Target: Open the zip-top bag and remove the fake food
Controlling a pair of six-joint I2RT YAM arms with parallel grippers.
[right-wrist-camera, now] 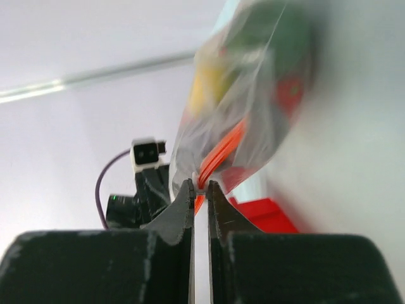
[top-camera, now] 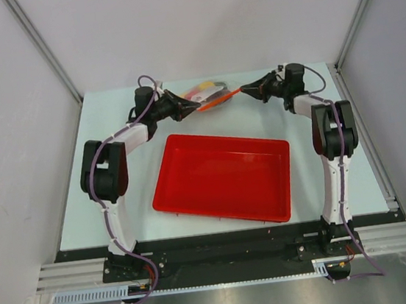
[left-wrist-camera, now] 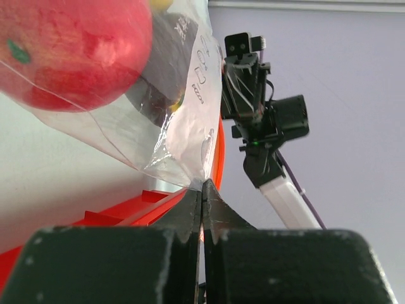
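The zip-top bag (top-camera: 207, 92) hangs stretched between both grippers at the back of the table, above the surface. My left gripper (top-camera: 196, 108) is shut on the bag's clear corner (left-wrist-camera: 190, 166) beside the orange zip strip (left-wrist-camera: 219, 152). My right gripper (top-camera: 242, 88) is shut on the zip strip (right-wrist-camera: 218, 158). The fake food is inside the bag: a large red fruit (left-wrist-camera: 69, 50) with a dark piece behind it, and blurred yellow, green and red pieces (right-wrist-camera: 253, 69).
A big red tray (top-camera: 222, 177) lies in the middle of the table, just in front of the bag. White walls and metal rails close off the back and sides. Each wrist view shows the other arm (left-wrist-camera: 256, 114) facing it.
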